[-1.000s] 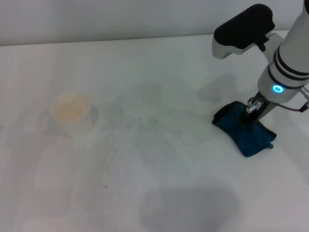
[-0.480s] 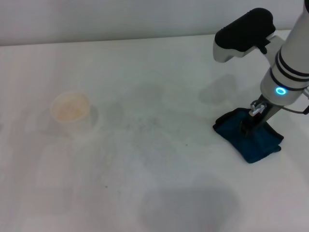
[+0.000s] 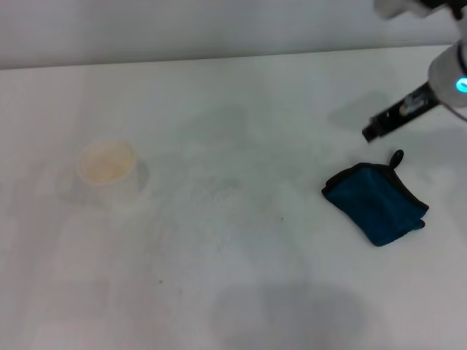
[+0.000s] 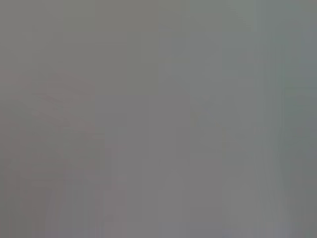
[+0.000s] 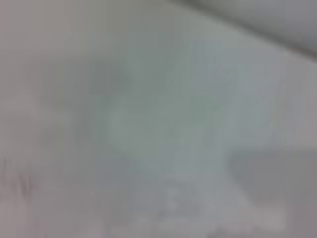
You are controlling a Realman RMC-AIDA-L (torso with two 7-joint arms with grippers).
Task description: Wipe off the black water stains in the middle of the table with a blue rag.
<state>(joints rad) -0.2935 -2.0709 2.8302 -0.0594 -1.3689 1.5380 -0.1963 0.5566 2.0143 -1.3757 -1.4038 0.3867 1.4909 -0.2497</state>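
Head view: blue rag (image 3: 375,202) lies below raised right claw (image 3: 373,132), grip state unclear.

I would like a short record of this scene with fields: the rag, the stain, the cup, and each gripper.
rag: blue rag lies folded on the table, right side, nothing touching it
stain: no dark blot visible, only faint grey speckles
cup: paper cup upright, left side
right gripper: right gripper raised above and behind the rag, holding nothing
left gripper: not in view
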